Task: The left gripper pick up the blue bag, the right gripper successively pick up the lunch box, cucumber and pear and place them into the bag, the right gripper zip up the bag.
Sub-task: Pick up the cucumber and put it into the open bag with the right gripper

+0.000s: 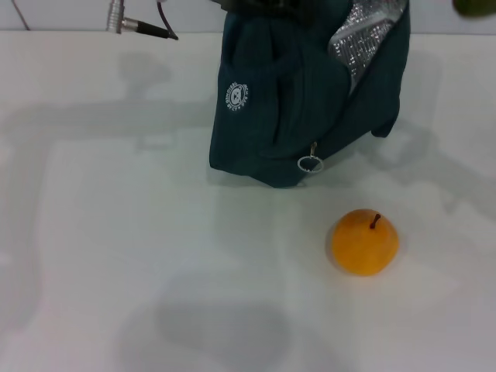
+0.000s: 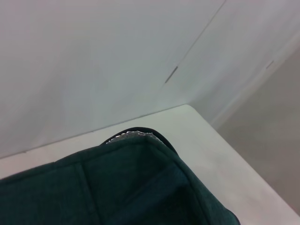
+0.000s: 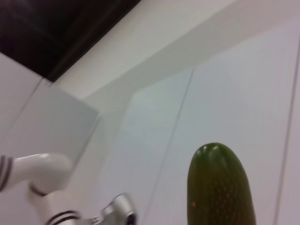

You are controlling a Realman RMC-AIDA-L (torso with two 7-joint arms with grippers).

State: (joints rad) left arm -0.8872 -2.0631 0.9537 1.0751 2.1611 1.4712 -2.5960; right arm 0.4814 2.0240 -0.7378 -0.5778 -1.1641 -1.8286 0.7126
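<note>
Right wrist view shows the speckled, dark green cucumber (image 3: 220, 187) close up, looking slick and firm, best gripped mid-length; I cannot tell the pincer's state.

Little of the robot's own body shows. At about eleven o'clock in the head view a silver ribbed metal connector (image 1: 116, 17) ends in a slim black plug (image 1: 153, 30), with a dark reddish cable (image 1: 161, 11) looping beside it. In the right wrist view, at about seven o'clock, there is a glossy white rounded arm segment (image 3: 40, 172) with dark bands, and next to it a silver cylindrical joint (image 3: 117, 213).
</note>
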